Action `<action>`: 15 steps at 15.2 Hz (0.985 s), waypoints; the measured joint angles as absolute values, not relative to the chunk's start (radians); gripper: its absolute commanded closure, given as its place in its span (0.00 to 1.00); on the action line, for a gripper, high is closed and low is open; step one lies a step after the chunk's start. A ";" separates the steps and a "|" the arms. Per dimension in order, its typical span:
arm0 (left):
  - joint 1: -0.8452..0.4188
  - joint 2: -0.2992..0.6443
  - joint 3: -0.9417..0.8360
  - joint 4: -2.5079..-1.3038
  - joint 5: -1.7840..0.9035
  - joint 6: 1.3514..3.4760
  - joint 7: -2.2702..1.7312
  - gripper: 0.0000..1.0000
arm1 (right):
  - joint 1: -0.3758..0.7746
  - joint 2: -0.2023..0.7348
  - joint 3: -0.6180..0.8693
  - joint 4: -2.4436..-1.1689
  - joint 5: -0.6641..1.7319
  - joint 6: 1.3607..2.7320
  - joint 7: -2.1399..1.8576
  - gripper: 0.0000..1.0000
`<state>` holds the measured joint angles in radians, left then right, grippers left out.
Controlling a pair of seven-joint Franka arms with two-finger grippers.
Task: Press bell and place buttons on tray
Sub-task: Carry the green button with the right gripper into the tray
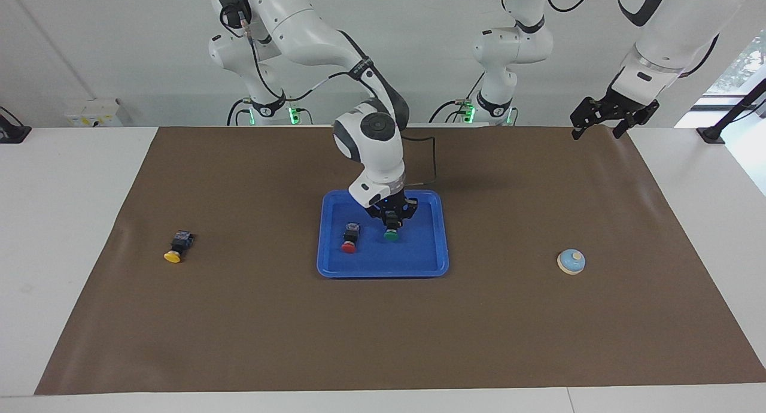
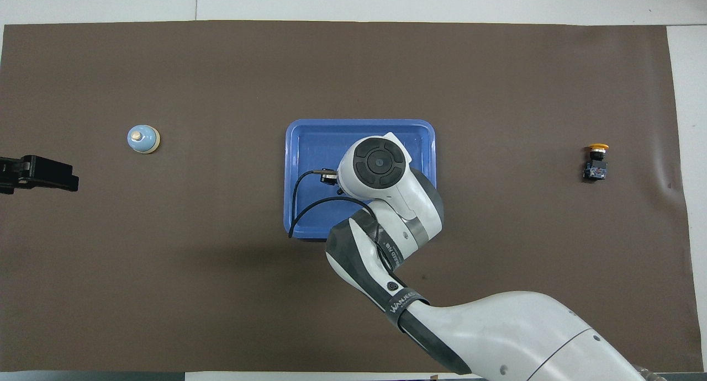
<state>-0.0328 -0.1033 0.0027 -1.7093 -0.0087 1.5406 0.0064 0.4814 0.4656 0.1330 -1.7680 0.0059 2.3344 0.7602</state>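
Observation:
The blue tray [image 1: 420,248] lies mid-mat. My right gripper [image 1: 391,224] hangs low over it, shut on the black body of the green button [image 1: 390,235], cap pointing away from the robots. Whether the green button touches the tray floor I cannot tell. The red button [image 1: 349,240] lies in the tray beside it, toward the right arm's end. The yellow button [image 1: 177,248] lies on the mat at the right arm's end. The bell [image 1: 571,261] stands toward the left arm's end. My left gripper [image 1: 597,131] waits open in the air above that end's mat edge. In the overhead view the right wrist [image 2: 378,168] hides both tray buttons.
A brown mat [image 1: 383,341] covers the table, with white table surface [image 1: 66,221] around it. The right arm's cable [image 2: 301,204] loops over the tray's rim [image 2: 309,128] nearest the robots. Overhead also shows the bell [image 2: 143,139] and yellow button [image 2: 595,163].

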 measured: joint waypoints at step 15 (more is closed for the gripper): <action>-0.033 -0.103 0.003 -1.709 -0.009 1.541 0.006 0.00 | 0.479 0.465 0.137 -1.803 0.005 2.350 0.753 0.00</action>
